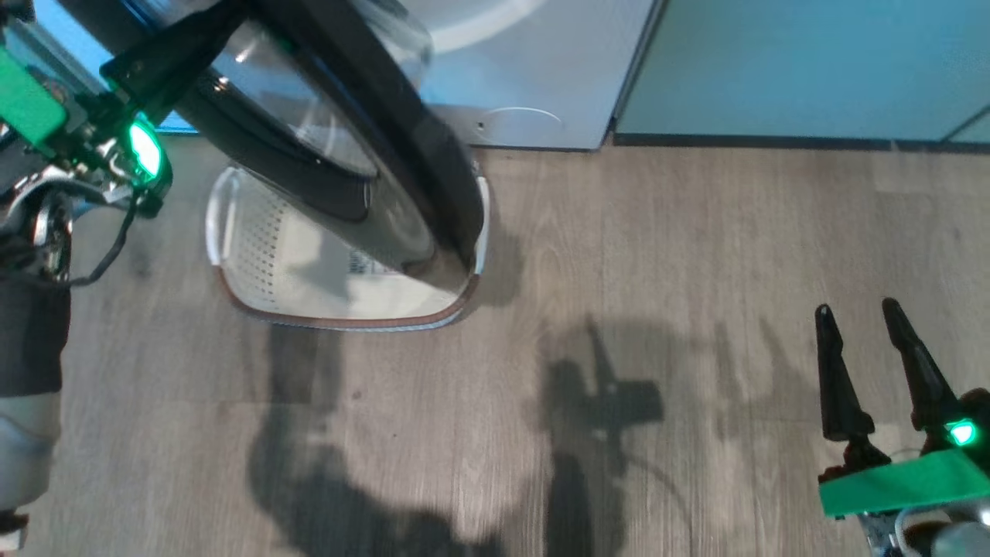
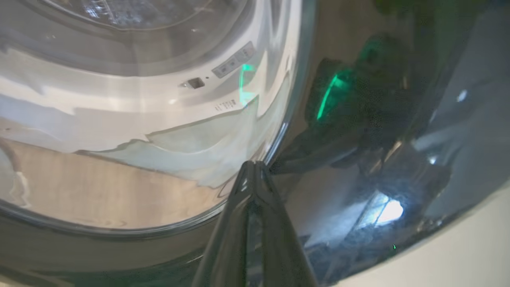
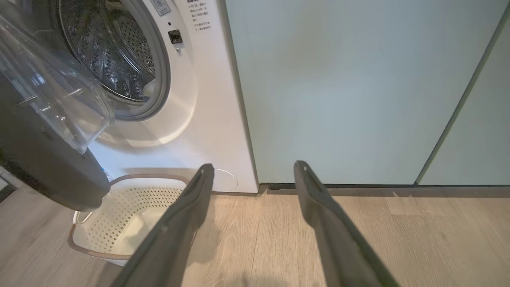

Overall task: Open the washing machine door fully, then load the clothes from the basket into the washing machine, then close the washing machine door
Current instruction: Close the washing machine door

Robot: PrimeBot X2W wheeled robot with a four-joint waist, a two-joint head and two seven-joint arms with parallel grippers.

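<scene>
The washing machine door [image 1: 418, 155] stands swung out from the white washing machine [image 1: 534, 70], its black rim hanging over the basket [image 1: 348, 321]. My left gripper [image 1: 224, 27] is shut, and its joined tips [image 2: 253, 165] press on the door's glossy outer face at the edge of the glass bowl [image 2: 119, 119]. The basket's bottom is bare and its label shows. The clothes are out of view; a pale patch low in the steel drum [image 3: 111, 52] may be fabric, I cannot tell. My right gripper [image 1: 857, 307] hangs open and holds nothing, well right of the basket [image 3: 123, 215].
Pale green cabinet doors [image 3: 358, 87] stand right of the washer, down to a dark plinth. The wood floor [image 1: 619, 271] spreads between the basket and my right gripper. A round service flap [image 1: 522, 116] sits low on the washer front.
</scene>
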